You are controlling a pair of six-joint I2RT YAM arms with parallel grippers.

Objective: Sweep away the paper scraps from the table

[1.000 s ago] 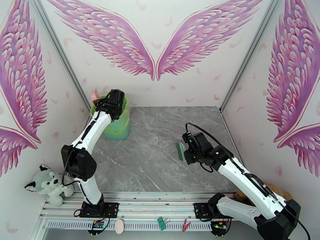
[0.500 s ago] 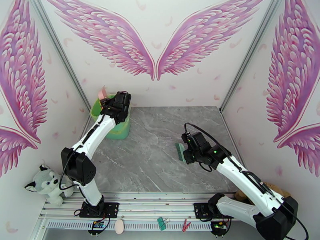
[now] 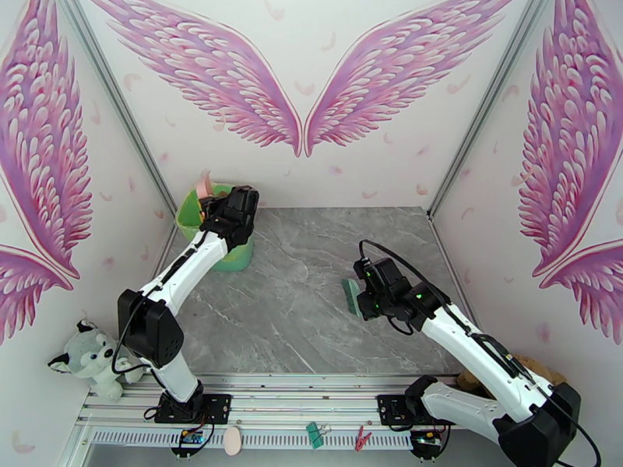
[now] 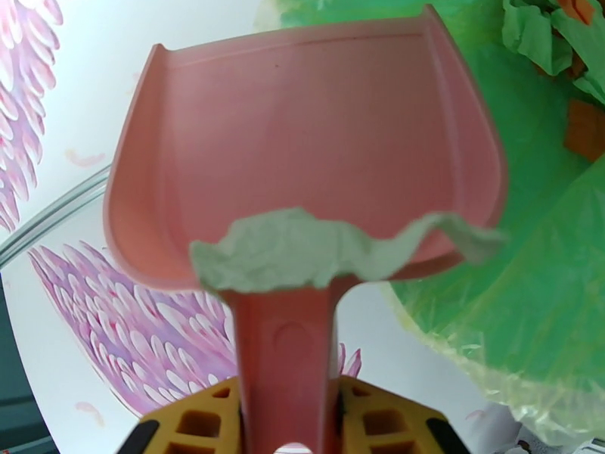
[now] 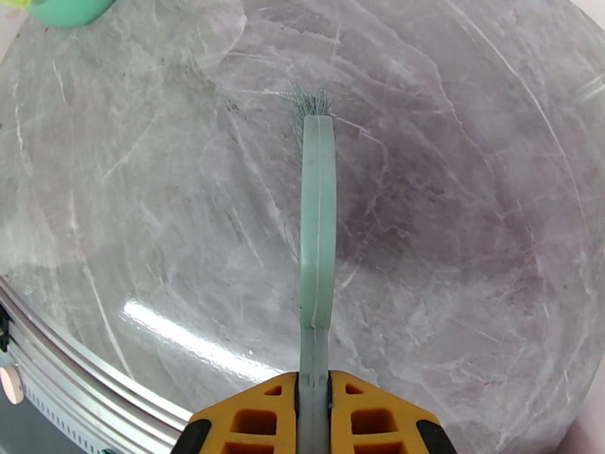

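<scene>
Two arms work over the table point(image 3: 296, 305) in the top view. The left arm stretches from its base to the far-left corner, with its wrist raised above the green bin point(image 3: 232, 257). The left gripper point(image 3: 219, 205) holds the pink dustpan point(image 3: 204, 183) over the bin's mouth. The right arm reaches toward mid-table with its forearm angled inward. The right gripper point(image 3: 360, 293) carries the brush point(image 3: 350, 296) low over the surface.

Left wrist view: both fingers point(image 4: 197, 421) are clamped on the dustpan handle. The pan's mouth points away from the wrist, above the green liner. One pale mint paper scrap point(image 4: 302, 251) lies on the pan's rear edge where the handle joins, its long axis running side to side. More paper scraps point(image 4: 560, 32), green and orange, lie inside the bin.

Right wrist view: the fingers point(image 5: 242, 425) are closed tight on the brush handle. The brush is seen edge-on and points straight away from the wrist, bristles at the far end against the table.
</scene>
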